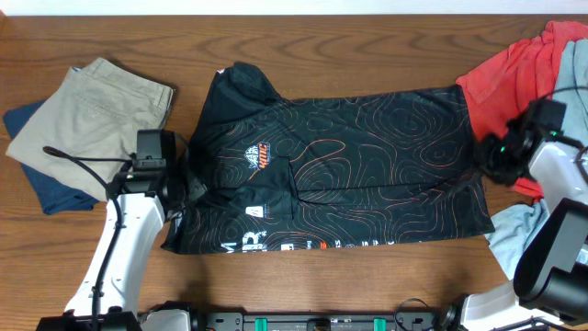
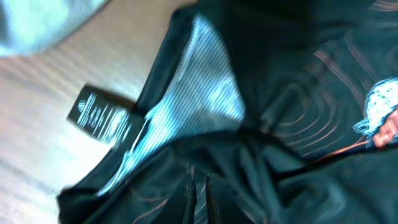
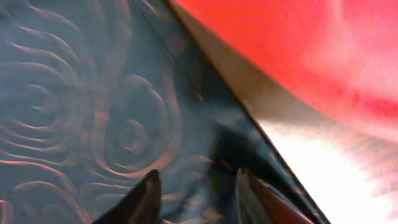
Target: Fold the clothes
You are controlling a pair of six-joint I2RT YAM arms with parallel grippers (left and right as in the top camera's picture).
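Across the table (image 1: 303, 55) the black jersey (image 1: 367, 156) is lying lengthwise left-to-right, each arm working its own end: left gripper (image 2: 199, 193) at the collar, fingers shut, and right gripper (image 3: 199, 193) at the opposite edge, fingers parted.

Wood table (image 1: 367, 285), jersey (image 1: 367, 156), shorts (image 1: 92, 110), red shirt (image 1: 514, 74)

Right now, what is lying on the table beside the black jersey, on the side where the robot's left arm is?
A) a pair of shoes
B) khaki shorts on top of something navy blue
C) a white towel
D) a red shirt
B: the overhead view shows khaki shorts resting on a navy garment beside the black jersey, while the red shirt lies at the opposite end.
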